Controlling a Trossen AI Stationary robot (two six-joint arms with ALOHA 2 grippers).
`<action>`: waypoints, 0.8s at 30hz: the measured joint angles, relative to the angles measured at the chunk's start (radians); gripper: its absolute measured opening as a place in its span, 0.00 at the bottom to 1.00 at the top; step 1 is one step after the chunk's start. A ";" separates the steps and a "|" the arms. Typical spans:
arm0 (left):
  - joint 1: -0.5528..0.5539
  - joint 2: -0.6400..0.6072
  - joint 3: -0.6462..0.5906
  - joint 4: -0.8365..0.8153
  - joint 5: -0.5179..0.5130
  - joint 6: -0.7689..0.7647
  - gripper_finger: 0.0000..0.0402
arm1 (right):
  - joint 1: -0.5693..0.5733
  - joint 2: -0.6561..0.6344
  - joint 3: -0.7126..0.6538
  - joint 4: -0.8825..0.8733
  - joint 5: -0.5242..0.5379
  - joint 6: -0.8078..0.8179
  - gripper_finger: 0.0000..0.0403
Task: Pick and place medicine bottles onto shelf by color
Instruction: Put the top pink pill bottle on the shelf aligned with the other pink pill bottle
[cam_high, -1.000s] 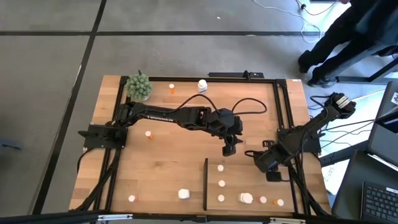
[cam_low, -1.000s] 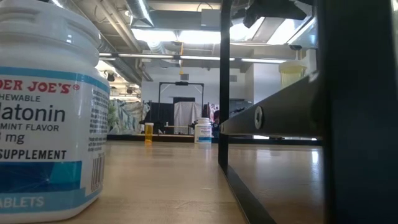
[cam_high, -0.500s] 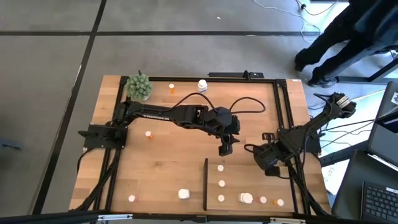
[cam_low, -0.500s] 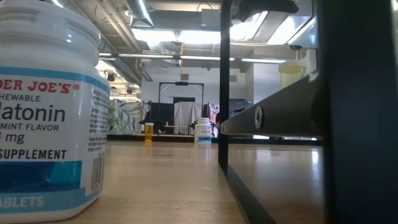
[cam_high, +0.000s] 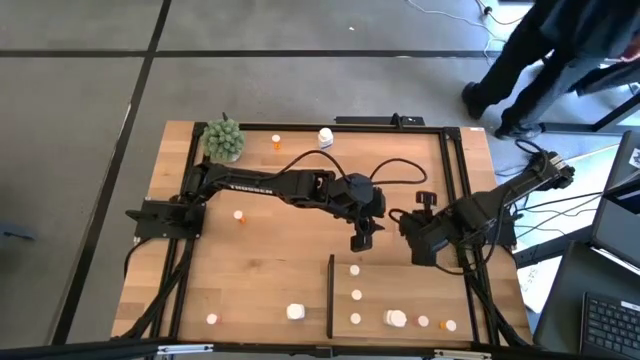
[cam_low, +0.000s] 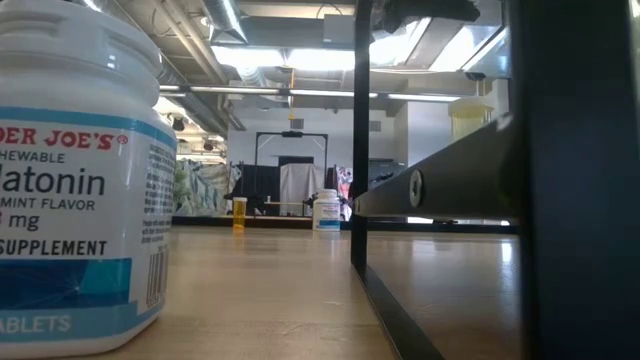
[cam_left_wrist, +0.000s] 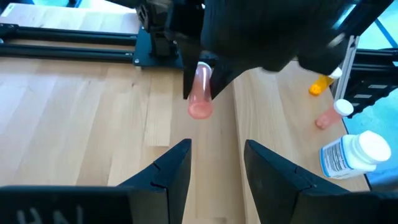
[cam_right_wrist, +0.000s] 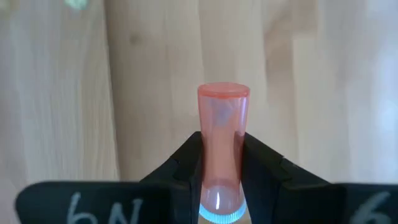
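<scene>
Right gripper (cam_right_wrist: 219, 168) clamped on an orange pill bottle (cam_right_wrist: 222, 134), long axis pointing straight out past the fingertips, well above the table. Shelf (cam_high: 400, 300) at about seven o'clock from it, right arm nearer. Left gripper (cam_left_wrist: 216, 163) parted, empty, just beside.

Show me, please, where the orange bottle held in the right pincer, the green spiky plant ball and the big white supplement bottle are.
orange bottle (cam_right_wrist: 222, 134), right wrist view, on its clear body above the fingers.
green spiky plant ball (cam_high: 223, 139), high view, on its middle.
white supplement bottle (cam_low: 75, 180), low view, on its printed label.
</scene>
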 joint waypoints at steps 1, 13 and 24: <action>0.000 0.000 0.000 0.000 0.000 0.000 0.35 | -0.006 0.000 0.014 0.003 0.015 -0.013 0.21; 0.000 0.000 0.000 0.006 -0.004 0.001 0.35 | -0.058 0.000 0.065 0.171 0.076 -0.193 0.21; 0.000 0.002 0.000 0.006 -0.057 0.001 0.35 | -0.085 0.000 0.065 0.186 0.092 -0.220 0.21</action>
